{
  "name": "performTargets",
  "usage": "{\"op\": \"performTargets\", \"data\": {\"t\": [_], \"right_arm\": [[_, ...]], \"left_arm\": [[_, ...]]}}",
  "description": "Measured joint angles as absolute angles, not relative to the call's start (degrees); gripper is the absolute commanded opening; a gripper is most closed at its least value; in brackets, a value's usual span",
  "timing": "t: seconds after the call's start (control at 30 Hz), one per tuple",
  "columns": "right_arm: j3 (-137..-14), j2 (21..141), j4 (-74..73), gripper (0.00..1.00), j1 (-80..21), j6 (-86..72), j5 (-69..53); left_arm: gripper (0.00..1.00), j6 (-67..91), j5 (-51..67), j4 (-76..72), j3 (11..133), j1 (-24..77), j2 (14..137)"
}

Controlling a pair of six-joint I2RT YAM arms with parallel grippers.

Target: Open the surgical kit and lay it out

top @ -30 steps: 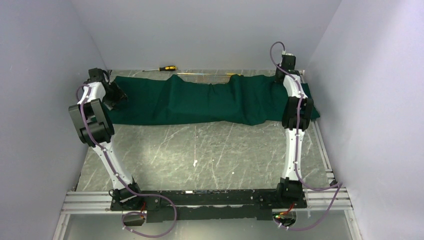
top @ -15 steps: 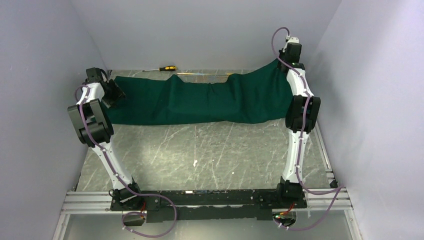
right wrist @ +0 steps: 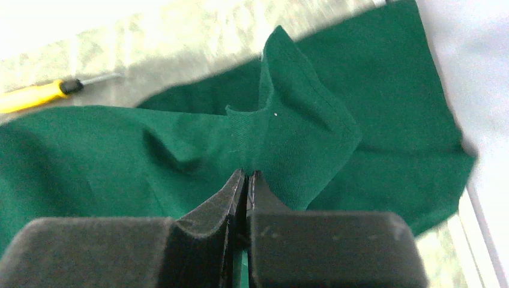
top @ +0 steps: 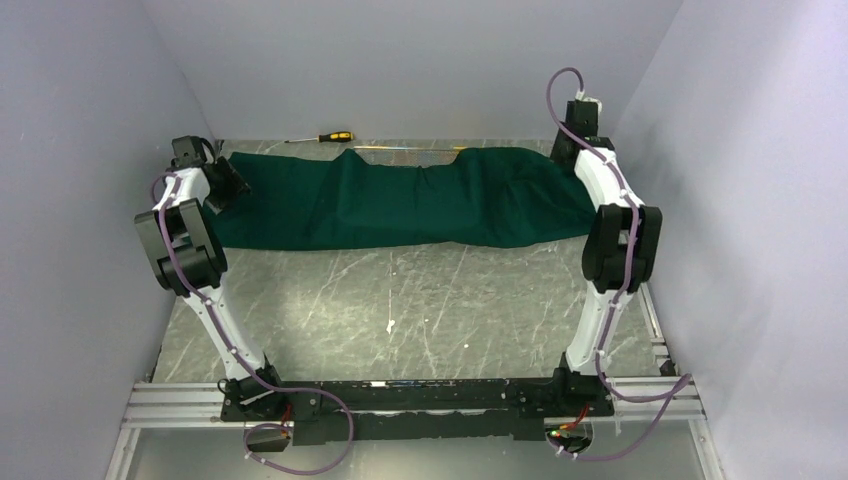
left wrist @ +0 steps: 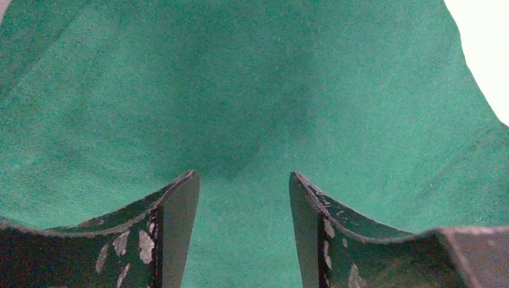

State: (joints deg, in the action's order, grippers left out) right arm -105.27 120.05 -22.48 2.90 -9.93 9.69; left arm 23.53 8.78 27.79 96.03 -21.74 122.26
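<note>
One yellow-handled screwdriver (top: 335, 136) lies just behind the bunched green cloth (top: 400, 200).

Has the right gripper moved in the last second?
Yes. The right gripper, shut on the green cloth, rose from the table, pulling the cloth's right end up.

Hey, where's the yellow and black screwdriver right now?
In the top view, the screwdriver lies along the far edge of the table, left of centre, just behind the back edge of the green cloth.
</note>
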Motion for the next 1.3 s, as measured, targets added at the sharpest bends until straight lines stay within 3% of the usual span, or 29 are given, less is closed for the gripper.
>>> {"op": "performTargets", "data": {"t": [0.33, 0.67, 1.3], "right_arm": [[-85.41, 103.74, -35.16, 0.0, 2.92, -25.19, 17.41], [-70.94, 95.74, -54.02, 0.0, 3.22, -45.54, 22.26], [-48.38, 71.59, -58.46, 0.0, 6.0, -65.25, 24.1]], "left_arm": [[0.62, 24.99, 7.46, 27.24, 95.46, -21.74, 121.01], [0.63, 28.53, 6.57, 27.42, 93.49, -21.74, 119.81], [0.74, 37.56, 20.67, 23.86, 98.1, -18.72, 119.87]]}}
